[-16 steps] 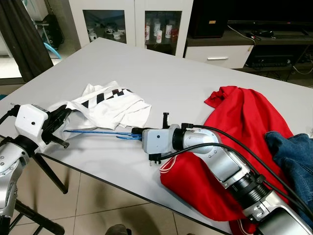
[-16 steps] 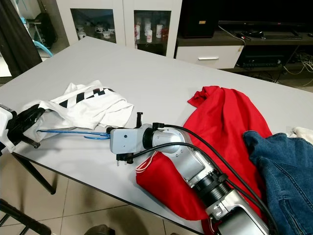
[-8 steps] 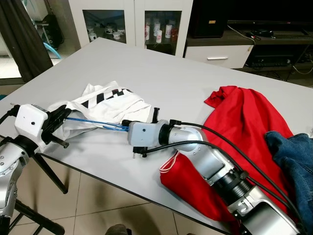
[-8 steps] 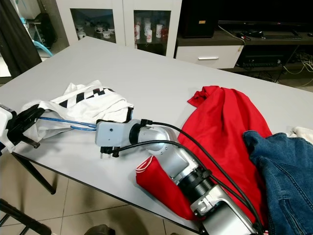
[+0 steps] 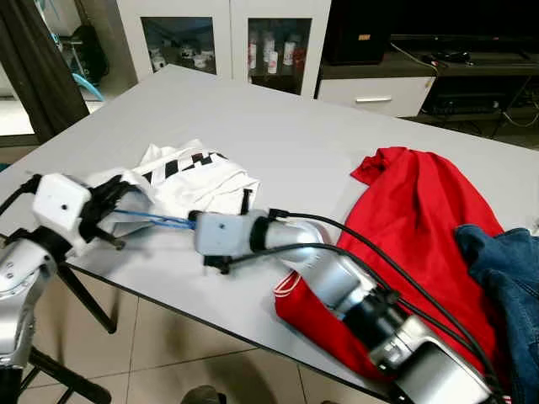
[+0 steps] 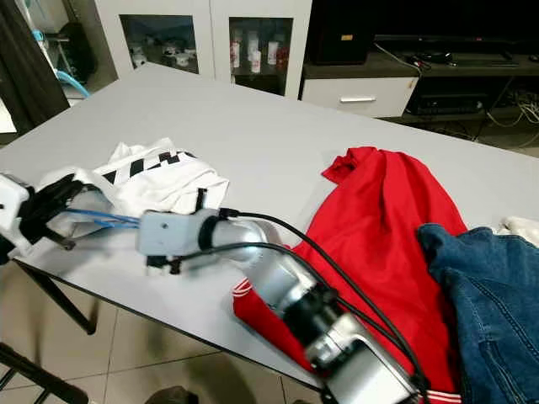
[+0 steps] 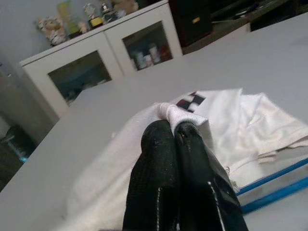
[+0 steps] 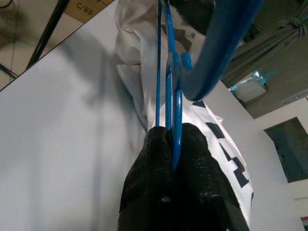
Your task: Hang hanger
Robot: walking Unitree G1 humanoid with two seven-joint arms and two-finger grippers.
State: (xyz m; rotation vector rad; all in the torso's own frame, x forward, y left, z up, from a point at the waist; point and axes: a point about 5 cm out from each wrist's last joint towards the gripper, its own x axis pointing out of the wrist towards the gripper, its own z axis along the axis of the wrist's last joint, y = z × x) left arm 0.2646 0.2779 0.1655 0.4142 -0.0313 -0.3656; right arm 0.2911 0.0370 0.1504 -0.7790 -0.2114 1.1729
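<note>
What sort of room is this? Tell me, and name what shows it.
Probably a living or dining room in a home: a white glass-door cabinet holding small cups and figures, a low TV stand with cables, and a large grey table strewn with laundry.

From the head we look forward and down across the grey table (image 5: 278, 126); our two wrist cameras sit close along their fingers, both sharing the white shirt (image 7: 226, 115) at its near-left corner

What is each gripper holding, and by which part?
The right gripper pinches the blue hanger near its hook. The left gripper pinches a fold at the white shirt's edge.
</note>
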